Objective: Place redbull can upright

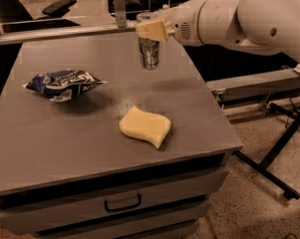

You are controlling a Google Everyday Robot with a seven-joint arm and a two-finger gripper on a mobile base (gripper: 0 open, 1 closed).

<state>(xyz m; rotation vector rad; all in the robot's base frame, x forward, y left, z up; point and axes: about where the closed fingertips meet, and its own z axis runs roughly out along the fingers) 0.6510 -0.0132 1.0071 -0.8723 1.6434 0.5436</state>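
Grey table w/ drawers. White arm reaches in from right. Blue snack bag at left, yellow sponge near centre. Redbull can upright at far side, well above tabletop, its top clamped in gripper jaws.

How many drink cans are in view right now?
1: the redbull can, upright, held at its top by the tool above the far side of the table. No others visible.

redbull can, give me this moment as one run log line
gripper: shut on redbull can top | pose: upright, above far side of table | snack bag: left | sponge: near centre
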